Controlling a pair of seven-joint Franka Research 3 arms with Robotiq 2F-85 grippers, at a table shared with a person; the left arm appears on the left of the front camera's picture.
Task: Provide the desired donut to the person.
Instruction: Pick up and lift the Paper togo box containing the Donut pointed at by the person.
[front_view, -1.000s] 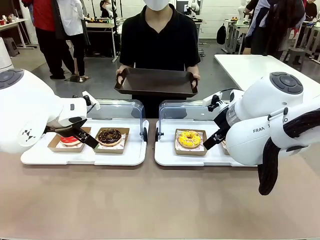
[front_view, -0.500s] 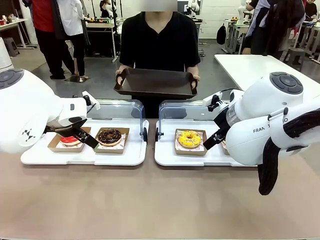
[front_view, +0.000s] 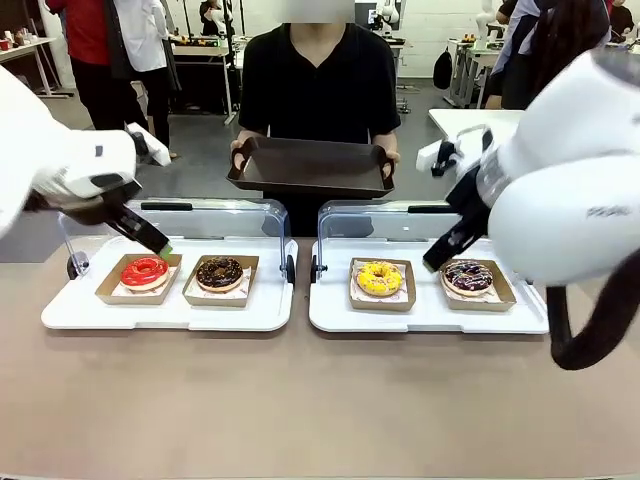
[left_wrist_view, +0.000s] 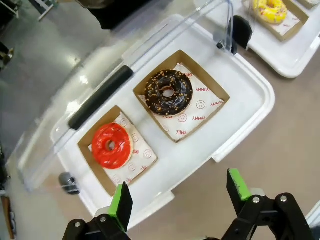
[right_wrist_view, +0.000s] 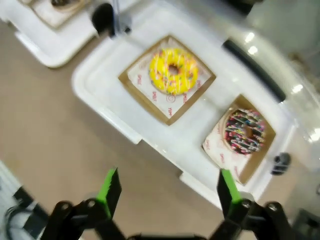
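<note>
The person (front_view: 318, 80) in a black T-shirt stands at the far side, holding a dark empty tray (front_view: 310, 165) in both hands. A red donut (front_view: 145, 270) and a chocolate donut (front_view: 219, 272) sit in card trays on the left white tray (front_view: 165, 312). A yellow donut (front_view: 379, 277) and a sprinkled dark donut (front_view: 468, 275) sit on the right white tray (front_view: 430, 320). My left gripper (left_wrist_view: 179, 192) hangs open above the red donut (left_wrist_view: 110, 145) and chocolate donut (left_wrist_view: 168, 92). My right gripper (right_wrist_view: 169, 185) hangs open above the yellow donut (right_wrist_view: 174, 70) and sprinkled donut (right_wrist_view: 245, 131).
Clear lids (front_view: 225, 215) stand raised behind both white trays. The brown table (front_view: 320, 400) lies bare in front of them. A white table (front_view: 480, 130) stands at the back right, and other people stand farther off.
Both arms have risen from low over the trays to well above them. The sprinkled dark donut, hidden by the right arm before, now shows. The person's tray has stayed put.
</note>
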